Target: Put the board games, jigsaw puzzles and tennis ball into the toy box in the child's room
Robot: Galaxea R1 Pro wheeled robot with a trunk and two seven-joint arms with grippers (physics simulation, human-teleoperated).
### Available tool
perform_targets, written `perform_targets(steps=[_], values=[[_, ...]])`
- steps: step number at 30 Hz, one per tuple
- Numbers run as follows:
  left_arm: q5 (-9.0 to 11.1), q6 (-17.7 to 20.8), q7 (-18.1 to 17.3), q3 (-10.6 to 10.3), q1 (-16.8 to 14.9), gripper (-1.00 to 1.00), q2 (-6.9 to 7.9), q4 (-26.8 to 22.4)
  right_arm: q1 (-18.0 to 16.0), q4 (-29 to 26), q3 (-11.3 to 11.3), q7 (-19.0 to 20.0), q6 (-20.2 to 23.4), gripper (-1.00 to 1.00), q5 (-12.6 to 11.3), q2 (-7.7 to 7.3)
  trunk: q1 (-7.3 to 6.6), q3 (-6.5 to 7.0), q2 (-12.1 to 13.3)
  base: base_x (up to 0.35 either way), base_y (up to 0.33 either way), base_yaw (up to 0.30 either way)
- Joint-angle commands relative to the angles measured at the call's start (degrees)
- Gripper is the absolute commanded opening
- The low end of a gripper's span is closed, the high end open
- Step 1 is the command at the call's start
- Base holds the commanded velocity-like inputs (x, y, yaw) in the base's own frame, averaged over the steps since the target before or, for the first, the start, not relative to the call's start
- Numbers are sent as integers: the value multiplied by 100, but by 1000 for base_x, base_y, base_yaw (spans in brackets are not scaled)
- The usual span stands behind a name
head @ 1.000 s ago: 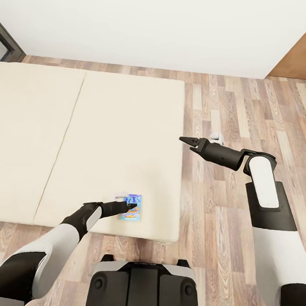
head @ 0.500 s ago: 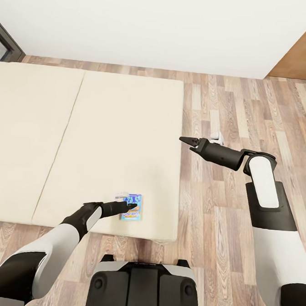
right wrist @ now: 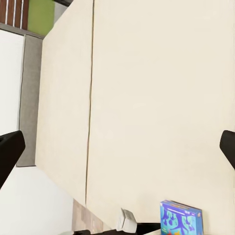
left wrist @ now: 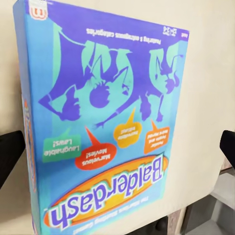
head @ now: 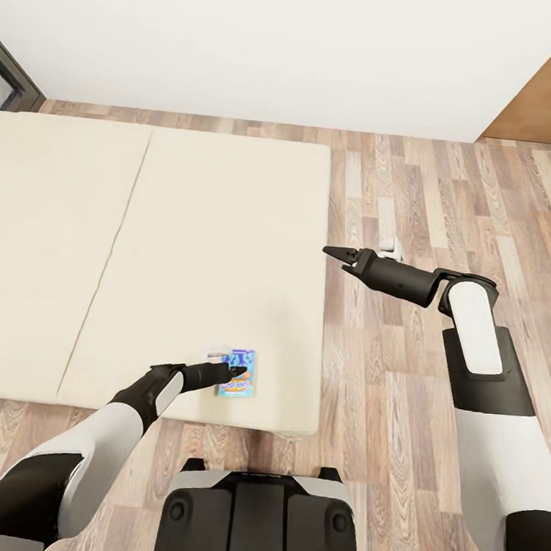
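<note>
Head view, left to right: cream two-part bed (head: 146,242) fills the left and centre of the frame; small teal-blue board game (head: 237,373) lies flat near the bed's lower right corner, close to the front edge. Left gripper (head: 234,377) sits over the box's left and middle part. The box's long axis runs roughly up-down in the frame, slightly tilted. Right of the bed, wood-plank floor (head: 400,375); right gripper (head: 333,252) hangs above it in mid-right frame, pointing left toward the bed edge, holding nothing.

Left wrist view adds what the head view cannot resolve: board game (left wrist: 103,127) lid printed "Balderdash", purple figures on teal, lettering upside down to this camera. Dark fingertips (left wrist: 11,154) at both frame edges, box between them, gap visible only on the right — jaws spread wide, not clamped.

Right wrist view: bed (right wrist: 147,88) seam runs along the frame, board game (right wrist: 180,218) small at the bottom edge. Fingertips (right wrist: 10,147) far apart at the edges — jaws wide apart, empty.
</note>
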Motion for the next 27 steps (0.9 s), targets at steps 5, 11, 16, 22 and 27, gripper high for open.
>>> perform_targets(steps=[5, 11, 16, 22, 27], values=[[34, 63, -14, 43, 1, 100, -6, -4, -4, -2, 5, -1, 13, 100, 0, -5, 3, -6, -9, 0, -158, 0], [34, 63, -14, 43, 2, 100, -7, -4, -4, -2, 5, -1, 13, 100, 0, -9, 3, -6, -9, 0, -37, 0], [34, 63, -16, 43, 1, 100, -6, -4, -4, -2, 5, -2, 13, 100, 0, -9, 3, -6, -9, 0, -4, 0], [34, 63, -15, 43, 2, 100, -6, -4, -4, -2, 5, 1, 13, 100, 3, -5, 3, -6, -9, 0, 0, 0], [34, 63, -14, 43, 0, 100, -11, -4, -4, -2, 5, -2, 13, 100, 8, -3, 3, -6, -9, 0, 0, 0]])
